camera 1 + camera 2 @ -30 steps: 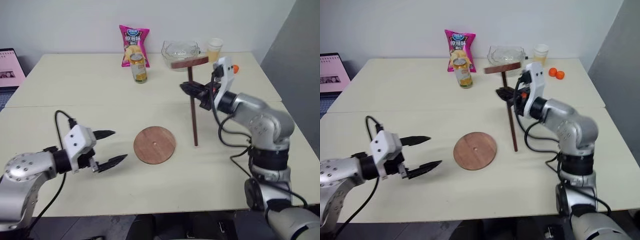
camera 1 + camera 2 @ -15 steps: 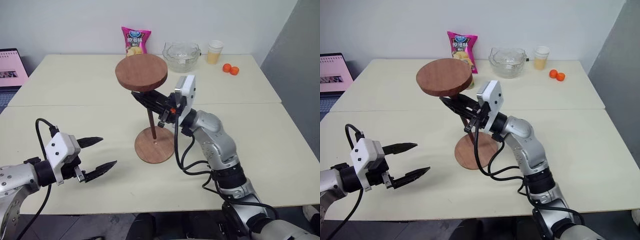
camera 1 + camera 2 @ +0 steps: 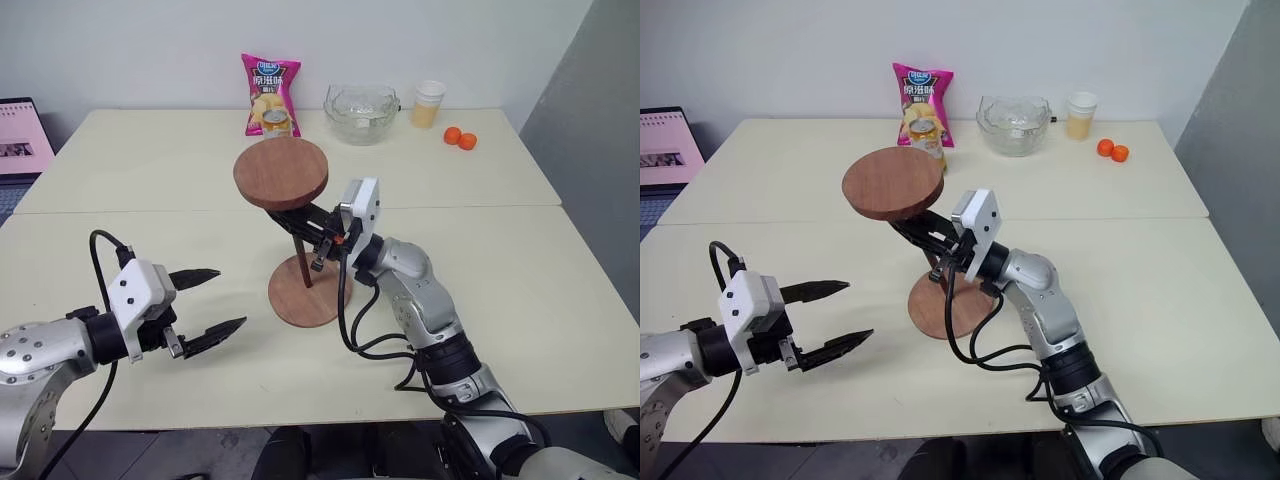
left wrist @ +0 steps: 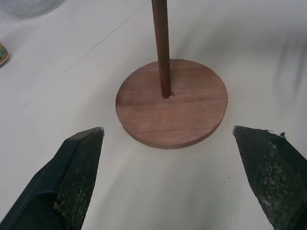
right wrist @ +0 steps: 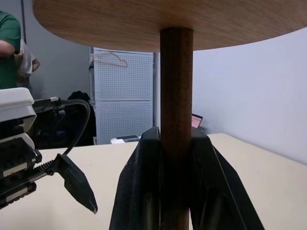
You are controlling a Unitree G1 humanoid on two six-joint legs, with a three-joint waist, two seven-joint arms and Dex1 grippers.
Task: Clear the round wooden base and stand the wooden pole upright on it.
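The round wooden base (image 3: 318, 300) lies flat on the table, with nothing else on it but the pole's foot. The wooden pole (image 3: 304, 258) stands nearly upright on the base. Its lower end meets the base (image 4: 192, 115) at the centre hole, and its fixed round disc (image 3: 281, 172) is on top. My right gripper (image 3: 300, 222) is shut on the pole (image 5: 176, 96) just under that disc. My left gripper (image 3: 230, 297) hovers open to the left of the base, and its fingers (image 4: 79, 163) point at the base with nothing between them.
At the back of the table stand a pink chips bag (image 3: 270, 88), a can (image 3: 277, 122), a glass bowl (image 3: 362, 100), a cup (image 3: 428, 103) and two small oranges (image 3: 460, 138). A laptop (image 3: 22, 135) sits at far left. A person (image 5: 9, 48) stands to the left of the table.
My right gripper carried the pole from the right side of the table to the base and set its foot at the centre hole. The left gripper stayed open and near its place.
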